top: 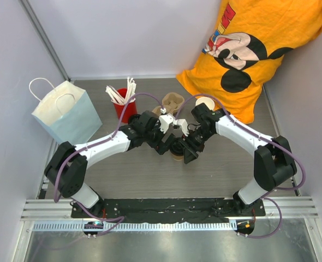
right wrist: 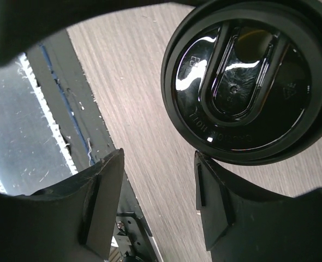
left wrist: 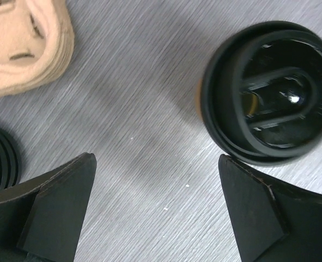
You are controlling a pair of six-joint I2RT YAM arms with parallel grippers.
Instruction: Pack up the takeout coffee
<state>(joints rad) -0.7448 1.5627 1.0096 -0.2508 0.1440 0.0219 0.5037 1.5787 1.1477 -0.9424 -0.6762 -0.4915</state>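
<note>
The takeout coffee (top: 177, 153) stands mid-table, a kraft cup with its black lid on, mostly hidden between the two grippers. In the left wrist view the lid (left wrist: 270, 93) sits just beyond my right-hand fingertip (left wrist: 243, 191), with a sliver of brown cup at its left edge. My left gripper (left wrist: 156, 161) is open and empty over bare table beside the cup. In the right wrist view the lid (right wrist: 248, 82) lies just past one fingertip (right wrist: 215, 191). My right gripper (right wrist: 158, 158) is open and empty, also beside the cup.
A pulp cup-carrier tray (top: 172, 102) (left wrist: 24, 43) lies behind the cup. A stack of black lids (left wrist: 0, 158) sits by the left gripper. A red cup of white sticks (top: 125, 103), a light blue paper bag (top: 67, 112), an open kraft cup (top: 204, 101) and an orange shirt (top: 259, 43) stand further back.
</note>
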